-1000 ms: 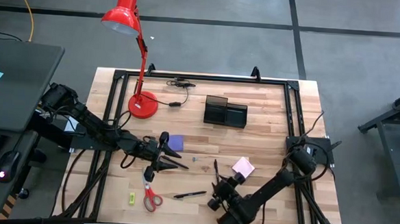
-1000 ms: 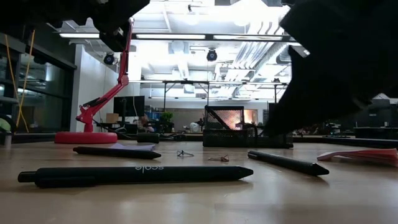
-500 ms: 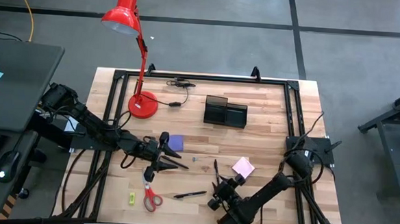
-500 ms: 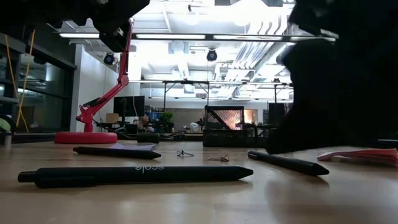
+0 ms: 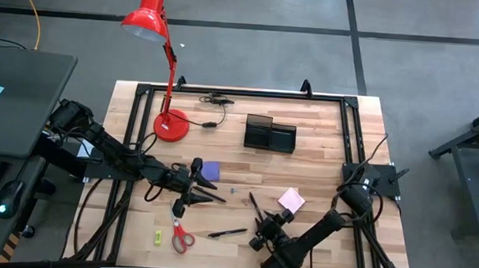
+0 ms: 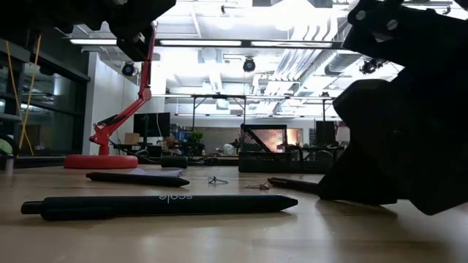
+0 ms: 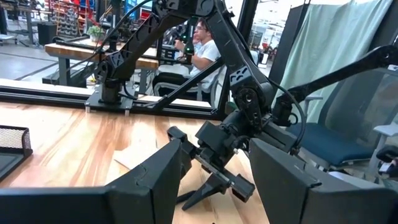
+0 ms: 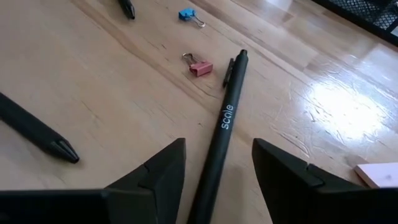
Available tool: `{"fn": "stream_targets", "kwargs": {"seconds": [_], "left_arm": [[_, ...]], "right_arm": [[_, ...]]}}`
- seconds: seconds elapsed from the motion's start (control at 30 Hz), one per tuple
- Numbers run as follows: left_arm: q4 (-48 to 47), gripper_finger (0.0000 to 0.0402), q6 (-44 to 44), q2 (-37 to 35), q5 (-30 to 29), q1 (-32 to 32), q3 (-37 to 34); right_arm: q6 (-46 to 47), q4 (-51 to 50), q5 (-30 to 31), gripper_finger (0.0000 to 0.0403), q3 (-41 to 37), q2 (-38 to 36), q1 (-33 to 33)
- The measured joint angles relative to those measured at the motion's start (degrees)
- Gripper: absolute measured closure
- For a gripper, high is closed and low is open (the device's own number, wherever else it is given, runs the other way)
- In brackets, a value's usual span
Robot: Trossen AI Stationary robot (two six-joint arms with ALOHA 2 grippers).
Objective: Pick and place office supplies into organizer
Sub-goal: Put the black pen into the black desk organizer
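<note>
On the worktop [image 5: 320, 159], the left gripper [image 5: 206, 191] hovers beside the purple note pad [image 5: 210, 171], its jaws parted and holding nothing. Below it lie the red-handled scissors [image 5: 180, 234] and a tiny yellow-green piece [image 5: 158, 237]. Farther right a black pen [image 5: 228, 232] lies loose. The right gripper [image 5: 261, 220] sits low over another black pen [image 8: 219, 134], which lies between its parted jaws, not yet clamped. The pink note pad [image 5: 291, 201] lies just beside it. The black organizer [image 5: 270, 134] stands near the worktop's far edge.
</note>
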Motion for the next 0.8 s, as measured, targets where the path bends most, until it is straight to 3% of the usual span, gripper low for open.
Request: {"fn": "stream_targets", "kwargs": {"seconds": [0.63,0.8], "left_arm": [[0.0,0.0227,0.0,0.0,0.0,0.0,0.0],[0.0,0.0227,0.0,0.0,0.0,0.0,0.0]], "right_arm": [[-3.3,-0.2,-1.0,0.0379,0.0,0.1,0.0],[-3.4,-1.1,0.2,0.0392,-0.2,0.2,0.0]]}}
